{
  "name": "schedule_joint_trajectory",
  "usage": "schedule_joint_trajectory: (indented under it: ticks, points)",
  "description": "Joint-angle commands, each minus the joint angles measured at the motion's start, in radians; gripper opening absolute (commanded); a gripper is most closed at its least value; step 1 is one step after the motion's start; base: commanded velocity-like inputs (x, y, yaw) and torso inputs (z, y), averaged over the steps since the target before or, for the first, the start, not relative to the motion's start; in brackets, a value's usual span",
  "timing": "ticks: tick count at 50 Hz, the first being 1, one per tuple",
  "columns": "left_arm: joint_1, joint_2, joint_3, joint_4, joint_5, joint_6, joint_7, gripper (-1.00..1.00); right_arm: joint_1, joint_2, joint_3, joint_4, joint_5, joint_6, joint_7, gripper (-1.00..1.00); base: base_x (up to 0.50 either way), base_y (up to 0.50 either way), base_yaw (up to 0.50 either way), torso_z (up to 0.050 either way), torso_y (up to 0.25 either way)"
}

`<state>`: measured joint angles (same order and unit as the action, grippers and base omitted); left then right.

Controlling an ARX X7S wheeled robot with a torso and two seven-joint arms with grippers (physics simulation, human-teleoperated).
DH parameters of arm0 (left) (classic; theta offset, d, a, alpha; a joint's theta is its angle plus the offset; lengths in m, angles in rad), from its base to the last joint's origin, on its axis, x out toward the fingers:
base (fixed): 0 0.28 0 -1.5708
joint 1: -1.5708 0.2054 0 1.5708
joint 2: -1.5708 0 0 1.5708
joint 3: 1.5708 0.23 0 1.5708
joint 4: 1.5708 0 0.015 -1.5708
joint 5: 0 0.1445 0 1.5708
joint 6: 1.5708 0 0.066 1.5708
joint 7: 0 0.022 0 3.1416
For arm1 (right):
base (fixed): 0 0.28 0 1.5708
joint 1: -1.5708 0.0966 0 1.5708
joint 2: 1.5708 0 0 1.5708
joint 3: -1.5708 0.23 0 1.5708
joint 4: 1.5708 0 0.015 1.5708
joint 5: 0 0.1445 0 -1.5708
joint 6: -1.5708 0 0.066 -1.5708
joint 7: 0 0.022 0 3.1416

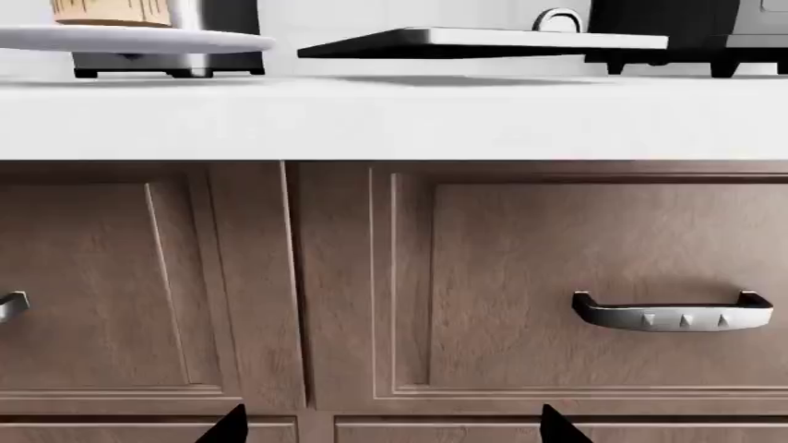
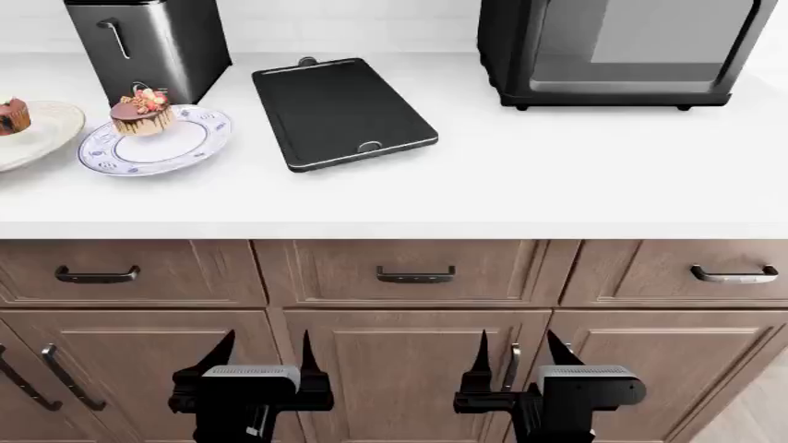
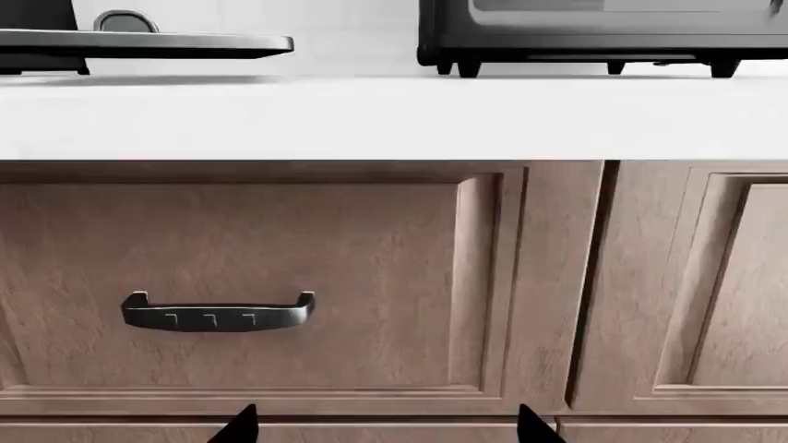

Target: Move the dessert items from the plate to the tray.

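Taking the black tray (image 2: 343,112) on the white countertop (image 2: 555,175) as the reference. Farthest to its left, a brown cupcake (image 2: 13,116) is sitting on a plain plate (image 2: 43,138) cut off by the frame edge — its topping is not clearly resolving. Between that plate and the tray, the chocolate drip cake (image 2: 140,113) is resting on a blue-patterned plate (image 2: 166,148), in front of a toaster (image 2: 150,41). The tray itself is lying flat. To its right, a dark oven (image 2: 628,51) is standing. Below the tray, before the cabinet fronts, the left gripper (image 2: 264,355) and right gripper (image 2: 518,353) are hanging with fingers spread, gripping nothing — both well apart from the desserts.
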<state>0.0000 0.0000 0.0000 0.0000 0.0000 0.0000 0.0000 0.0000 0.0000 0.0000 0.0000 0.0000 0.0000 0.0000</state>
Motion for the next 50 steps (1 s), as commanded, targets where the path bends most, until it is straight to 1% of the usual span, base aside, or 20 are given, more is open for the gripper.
schedule_joint_trajectory:
  ticks: [1,6,14,50]
  points:
    - [-0.001,-0.017,0.022,-0.003,-0.014,0.002,-0.014,1.0,-0.001,0.016,-0.02,-0.002,0.014,-0.001,0.02,1.0,0.0,0.0,0.0,0.0,0.0]
    - [-0.01,-0.038,0.047,-0.009,-0.033,-0.013,-0.019,1.0,0.002,0.033,-0.041,-0.002,0.031,0.01,0.043,1.0,0.0,0.0,0.0,0.0,0.0]
    - [-0.002,-0.054,0.059,0.011,-0.055,0.003,-0.037,1.0,0.005,0.051,-0.055,-0.012,0.055,0.023,0.063,1.0,0.0,0.07,0.0,0.05,0.0]
    - [0.01,-0.099,0.095,0.043,-0.12,-0.001,-0.093,1.0,0.001,0.097,-0.119,-0.022,0.076,0.019,0.126,1.0,0.0,0.5,0.0,0.05,0.0]
